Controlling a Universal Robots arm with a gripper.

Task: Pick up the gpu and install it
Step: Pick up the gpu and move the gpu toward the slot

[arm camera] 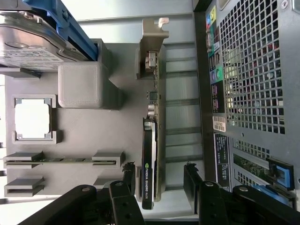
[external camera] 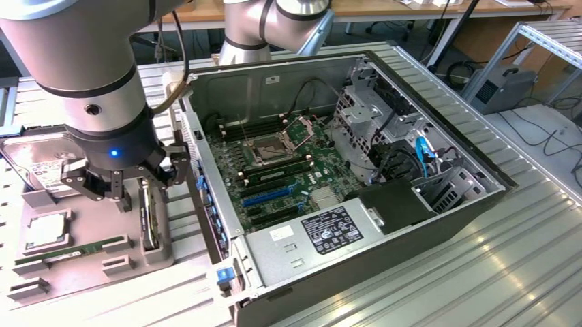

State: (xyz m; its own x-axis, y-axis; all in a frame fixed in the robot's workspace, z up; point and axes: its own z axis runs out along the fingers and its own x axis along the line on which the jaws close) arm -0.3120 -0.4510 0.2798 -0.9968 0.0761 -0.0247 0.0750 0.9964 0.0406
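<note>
The gpu stands on its thin edge in a gray holder at the lower left of the exterior view, just beside the open computer box. In the wrist view its black face has a small green logo, and its silver metal end points away from the tool.

The tool hangs right over the card. Its fingers are spread wide, one on each side of the card, and they do not touch it. Nothing is held.

So the job is only at its start: the card has not been picked up yet. The green board inside the box waits in the middle of the exterior view, and its blue slot looks bare. The box sits on a ribbed metal table
</note>
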